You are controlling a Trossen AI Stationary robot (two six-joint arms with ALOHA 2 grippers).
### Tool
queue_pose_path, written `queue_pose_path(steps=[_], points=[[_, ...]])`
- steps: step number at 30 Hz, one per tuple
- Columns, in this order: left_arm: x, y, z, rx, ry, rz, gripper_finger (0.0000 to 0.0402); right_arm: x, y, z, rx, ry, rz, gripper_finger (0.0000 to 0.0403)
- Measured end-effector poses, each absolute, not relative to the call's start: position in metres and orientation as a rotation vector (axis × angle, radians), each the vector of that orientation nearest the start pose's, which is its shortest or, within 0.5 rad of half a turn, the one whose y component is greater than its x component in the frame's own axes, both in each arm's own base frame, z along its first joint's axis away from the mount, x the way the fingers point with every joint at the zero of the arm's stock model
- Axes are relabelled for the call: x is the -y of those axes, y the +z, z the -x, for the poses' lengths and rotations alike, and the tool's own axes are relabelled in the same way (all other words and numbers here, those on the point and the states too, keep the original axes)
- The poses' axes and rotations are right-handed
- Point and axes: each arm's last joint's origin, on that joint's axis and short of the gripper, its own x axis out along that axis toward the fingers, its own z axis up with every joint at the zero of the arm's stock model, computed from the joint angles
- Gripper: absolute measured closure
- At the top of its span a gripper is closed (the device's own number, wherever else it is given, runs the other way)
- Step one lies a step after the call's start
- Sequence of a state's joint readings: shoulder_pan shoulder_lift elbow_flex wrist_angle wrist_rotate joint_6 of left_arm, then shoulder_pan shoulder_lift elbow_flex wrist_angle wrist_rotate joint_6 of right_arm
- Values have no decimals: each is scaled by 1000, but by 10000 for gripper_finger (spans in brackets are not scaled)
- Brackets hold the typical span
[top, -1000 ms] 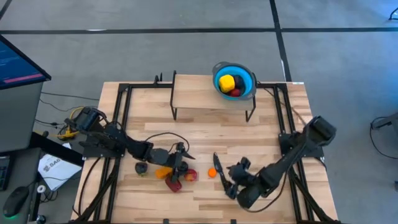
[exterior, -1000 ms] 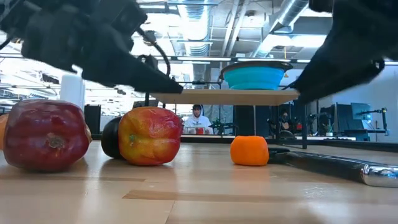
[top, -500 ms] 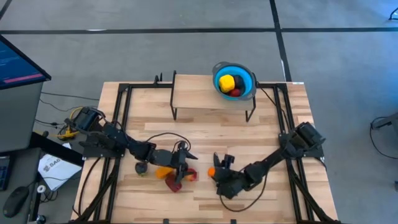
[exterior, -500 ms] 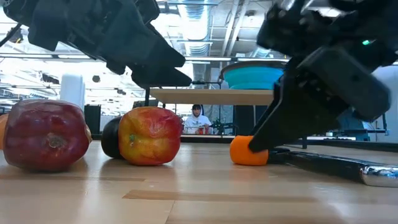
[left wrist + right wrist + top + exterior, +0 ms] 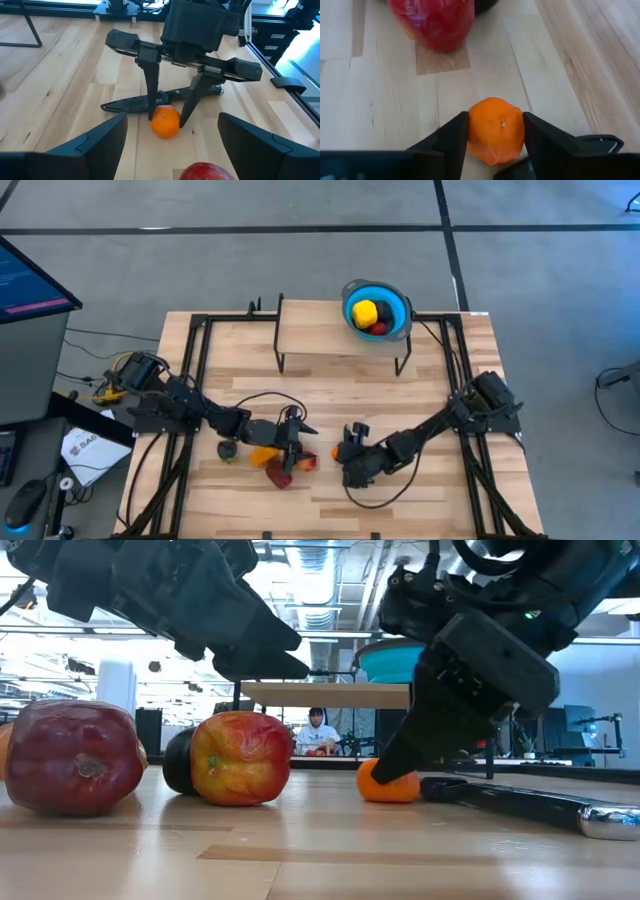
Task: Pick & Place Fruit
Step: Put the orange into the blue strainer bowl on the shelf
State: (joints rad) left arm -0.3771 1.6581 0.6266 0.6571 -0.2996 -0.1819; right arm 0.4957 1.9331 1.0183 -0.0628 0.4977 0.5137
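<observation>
Pinching the orange (image 5: 496,130) on the table (image 5: 430,390) beside the knife (image 5: 150,100): right gripper (image 5: 167,113), fingers touching both sides. Left gripper (image 5: 291,438) spread above the red fruit (image 5: 70,755).

At frame centre the right pincer (image 5: 166,114) stands over the wooden table (image 5: 60,80), its two dark fingers (image 5: 151,90) straddling and touching a small orange fruit (image 5: 165,122), with a black-handled knife (image 5: 131,103) lying just behind.
</observation>
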Motion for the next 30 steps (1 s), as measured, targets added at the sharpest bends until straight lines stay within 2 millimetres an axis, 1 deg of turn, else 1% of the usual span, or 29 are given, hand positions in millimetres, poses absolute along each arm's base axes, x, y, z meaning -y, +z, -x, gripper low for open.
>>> queue_pose_path(steps=[4, 7, 10, 14, 16, 20, 25, 30], points=[[106, 152, -290, -361, -44, 53, 99, -157, 116, -327, -831, -214, -29, 253], [106, 152, -290, -363, -44, 53, 99, -155, 116, -329, -834, -217, -48, 246], [106, 152, -290, -364, -44, 53, 99, -154, 116, -329, -840, -212, -52, 222], [106, 152, -290, -364, -44, 52, 99, -149, 111, -329, -893, -184, -90, 175], [106, 152, -290, -365, -44, 52, 99, -147, 111, -330, -897, -181, -109, 152], [106, 151, -290, -366, -44, 52, 99, -143, 111, -332, -898, -189, -122, 129], [106, 151, -290, -370, -43, 50, 99, -142, 111, -333, -898, -179, -94, 136], [106, 151, -290, -370, -43, 50, 99, -143, 111, -333, -894, -180, -95, 172]])
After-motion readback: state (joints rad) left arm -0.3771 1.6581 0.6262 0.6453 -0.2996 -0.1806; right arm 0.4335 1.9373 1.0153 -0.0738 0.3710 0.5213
